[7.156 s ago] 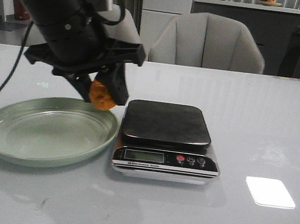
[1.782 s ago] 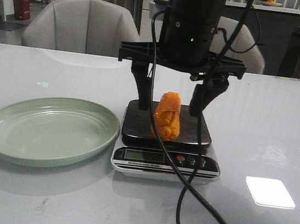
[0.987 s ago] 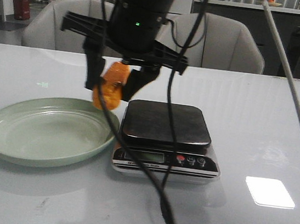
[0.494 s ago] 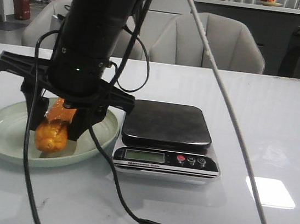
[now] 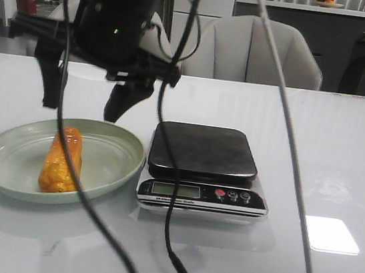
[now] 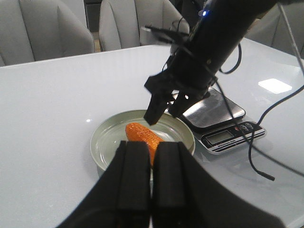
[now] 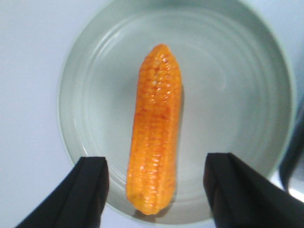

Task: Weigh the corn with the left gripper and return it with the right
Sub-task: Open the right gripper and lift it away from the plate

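Note:
The corn lies flat in the pale green plate, its length running front to back. My right gripper hangs open above it, one finger to each side, touching nothing. The right wrist view shows the corn free between the spread fingertips. My left gripper is shut and empty, held back from the plate on its near side. From there I see the corn and the right gripper over it. The left gripper is out of the front view.
The black-topped digital scale stands right of the plate with nothing on its platform; it also shows in the left wrist view. Loose cables from the right arm hang in front of the scale. Grey chairs stand behind the table.
Half a second ago my right gripper held the corn low over the plate. Now it has let go, opened and risen, and the corn lies in the plate.

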